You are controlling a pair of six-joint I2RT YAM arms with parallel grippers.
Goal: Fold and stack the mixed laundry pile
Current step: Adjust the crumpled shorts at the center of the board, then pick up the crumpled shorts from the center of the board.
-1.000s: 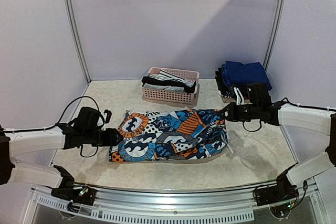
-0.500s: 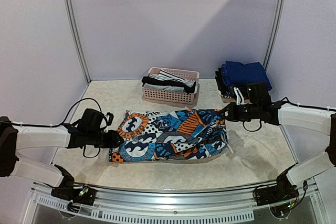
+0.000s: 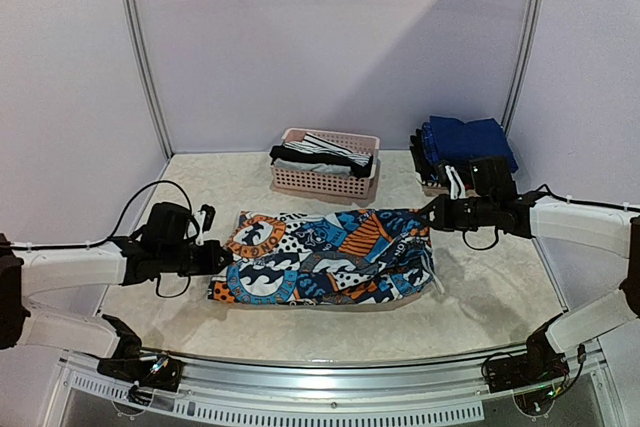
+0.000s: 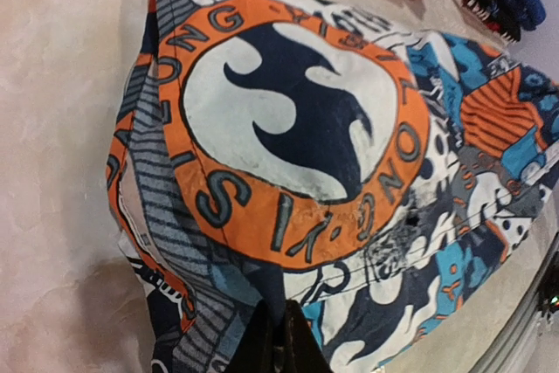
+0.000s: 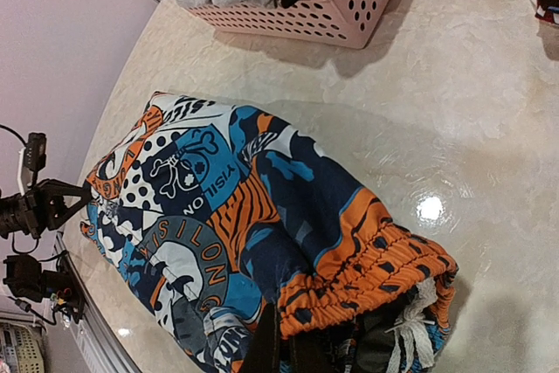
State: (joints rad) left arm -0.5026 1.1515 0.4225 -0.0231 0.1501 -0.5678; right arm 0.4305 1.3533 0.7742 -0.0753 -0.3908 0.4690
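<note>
The patterned garment [image 3: 325,269] is loosely rumpled at the middle of the desk [image 3: 480,297], its orange waistband to the right; its left edge is pinched between the closed jaws of the left gripper [image 3: 222,259]; the waistband end is clamped by the right gripper [image 3: 432,215], likewise closed; behind it, striped pieces [image 3: 322,147] are heaped in the pink basket [image 3: 320,185]; a navy folded stack [image 3: 468,139] is seen at the far right corner.

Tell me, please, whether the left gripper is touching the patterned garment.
Touching. In the left wrist view the left gripper has its fingers closed on the near edge of the patterned garment, cloth pinched between them.
</note>
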